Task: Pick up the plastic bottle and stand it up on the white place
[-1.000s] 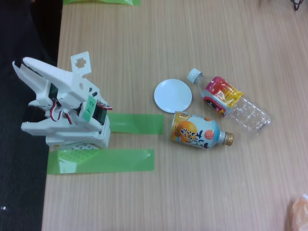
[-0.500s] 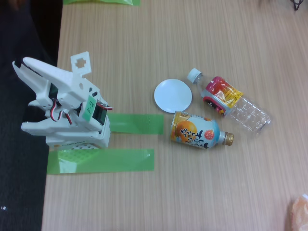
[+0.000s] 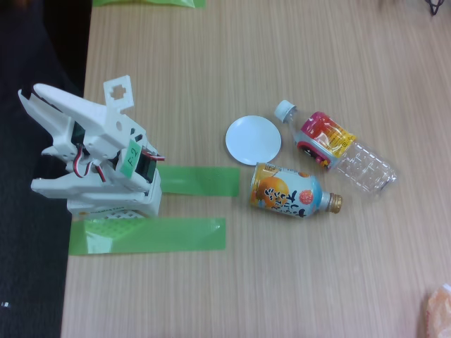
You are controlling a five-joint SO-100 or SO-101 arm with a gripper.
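The plastic bottle (image 3: 337, 148) lies on its side on the wooden table, right of centre. It is clear, with a white cap pointing up-left and a red-pink and yellow label. The white place (image 3: 253, 139), a flat round disc, lies just left of the bottle's cap. My white arm sits folded at the table's left edge, and its gripper (image 3: 32, 98) is far to the left of both. From this angle the jaws' state cannot be made out, and nothing is seen held.
An orange-and-light-blue bottle-can (image 3: 292, 192) with a gold cap lies on its side just below the disc and the bottle. Two green tape strips (image 3: 151, 234) run right of the arm's base. An orange object (image 3: 438, 310) shows at the lower right corner.
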